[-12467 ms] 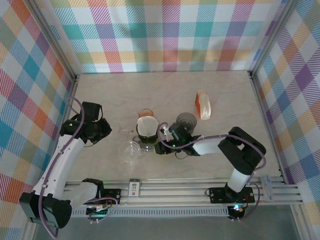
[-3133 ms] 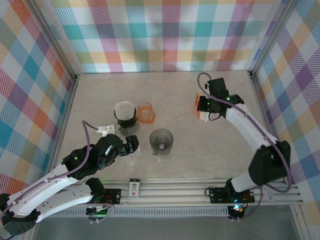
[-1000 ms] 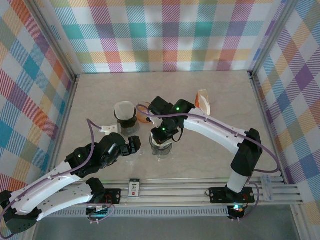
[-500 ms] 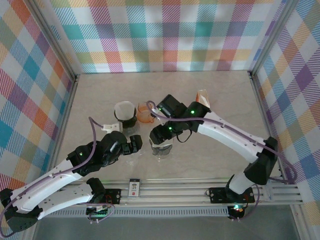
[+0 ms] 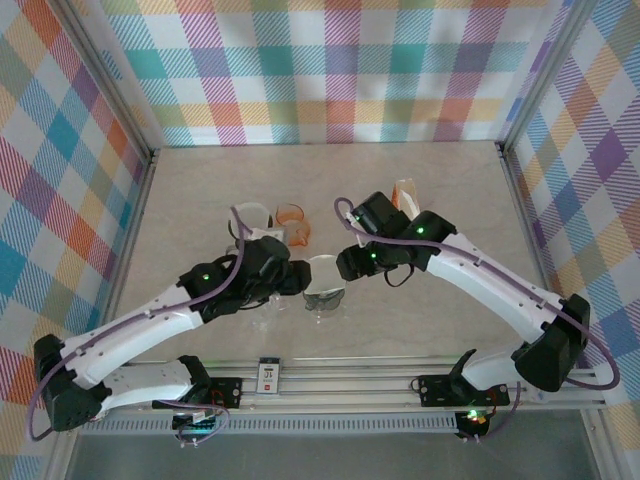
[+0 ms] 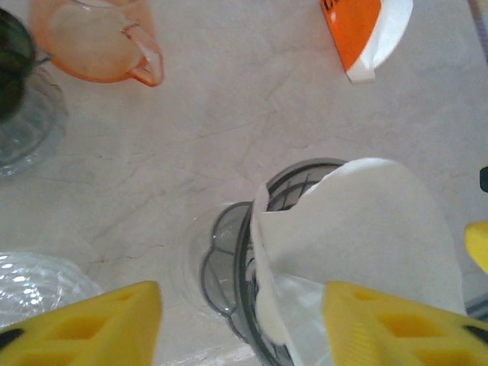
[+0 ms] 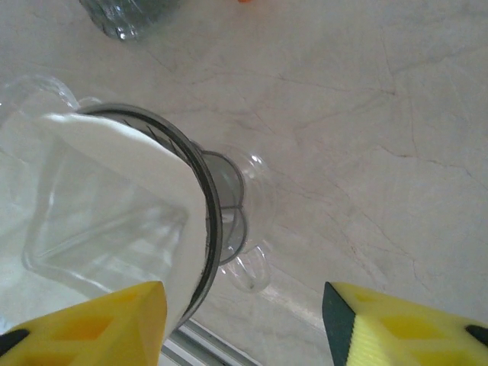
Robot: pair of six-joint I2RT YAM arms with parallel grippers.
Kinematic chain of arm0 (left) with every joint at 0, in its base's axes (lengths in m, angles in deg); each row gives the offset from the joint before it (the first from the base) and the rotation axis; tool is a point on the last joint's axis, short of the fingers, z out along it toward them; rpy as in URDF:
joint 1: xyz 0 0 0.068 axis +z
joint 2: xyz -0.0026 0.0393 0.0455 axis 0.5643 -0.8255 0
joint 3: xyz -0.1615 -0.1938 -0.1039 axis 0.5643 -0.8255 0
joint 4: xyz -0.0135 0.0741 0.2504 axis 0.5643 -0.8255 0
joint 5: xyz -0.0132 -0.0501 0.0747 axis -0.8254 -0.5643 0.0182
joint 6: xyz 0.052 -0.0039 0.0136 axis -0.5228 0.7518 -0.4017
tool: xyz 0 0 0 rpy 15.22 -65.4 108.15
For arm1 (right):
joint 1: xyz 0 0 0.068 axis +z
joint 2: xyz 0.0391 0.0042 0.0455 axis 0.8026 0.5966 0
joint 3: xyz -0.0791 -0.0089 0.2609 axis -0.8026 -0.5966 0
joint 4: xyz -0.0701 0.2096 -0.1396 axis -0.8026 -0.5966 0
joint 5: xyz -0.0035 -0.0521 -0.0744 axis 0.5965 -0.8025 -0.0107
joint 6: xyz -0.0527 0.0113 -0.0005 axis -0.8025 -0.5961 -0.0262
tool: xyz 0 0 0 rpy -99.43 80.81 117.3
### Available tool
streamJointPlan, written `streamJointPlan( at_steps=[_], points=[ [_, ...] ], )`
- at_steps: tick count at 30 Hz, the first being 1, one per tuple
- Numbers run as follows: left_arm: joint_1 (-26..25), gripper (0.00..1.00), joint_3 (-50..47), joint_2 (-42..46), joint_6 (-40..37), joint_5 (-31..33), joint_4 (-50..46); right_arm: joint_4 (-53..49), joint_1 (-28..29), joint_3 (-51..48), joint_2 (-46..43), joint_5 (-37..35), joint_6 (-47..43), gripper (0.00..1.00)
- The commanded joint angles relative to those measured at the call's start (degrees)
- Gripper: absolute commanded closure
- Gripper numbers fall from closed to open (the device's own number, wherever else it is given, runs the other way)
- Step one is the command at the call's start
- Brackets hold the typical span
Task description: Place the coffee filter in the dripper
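The smoky clear dripper [image 5: 325, 288] stands on the marble table, just in front of centre. A white coffee filter [image 5: 323, 270] sits in it, part of its edge rising above the rim. The left wrist view has the filter [image 6: 366, 221] in the dripper [image 6: 229, 259] to the right of the gap between my fingers. My left gripper [image 5: 292, 277] is open at the dripper's left side. My right gripper [image 5: 352, 262] is open at its right side. In the right wrist view the filter [image 7: 114, 206] lines the dripper [image 7: 212, 206] above my left finger [image 7: 91, 324].
An orange measuring cup [image 5: 293, 216] and a dark glass vessel with a white top [image 5: 247, 218] stand behind the dripper. The orange-and-white filter pack [image 5: 405, 195] lies at the back right. The metal rail [image 5: 350, 375] runs along the near edge.
The right gripper has drawn back to the right off the dripper, leaving the white filter in it. The left arm has swung forward and right, up to the dripper's left side.
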Motion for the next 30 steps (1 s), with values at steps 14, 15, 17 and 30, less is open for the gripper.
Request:
streamJointPlan(
  at_steps=[14,15,17,30],
  points=[
    [2.53,0.63,-2.75,-1.63,1.51,-4.03,0.5,4.38,0.0,-4.5,1.79,0.46,-0.11,0.51],
    [2.63,0.63,-2.84,-1.49,1.7,-4.03,0.57,4.34,-0.05,-4.43,1.71,0.37,-0.11,0.51],
    [2.79,0.6,-3.18,-0.42,1.87,-4.24,1.34,4.17,0.0,-4.16,1.41,0.35,-0.12,0.49],
    [4.19,0.56,-3.82,0.56,2.05,-6.89,2.86,5.62,1.07,-2.46,1.88,4.94,-0.39,0.24]
  ],
)
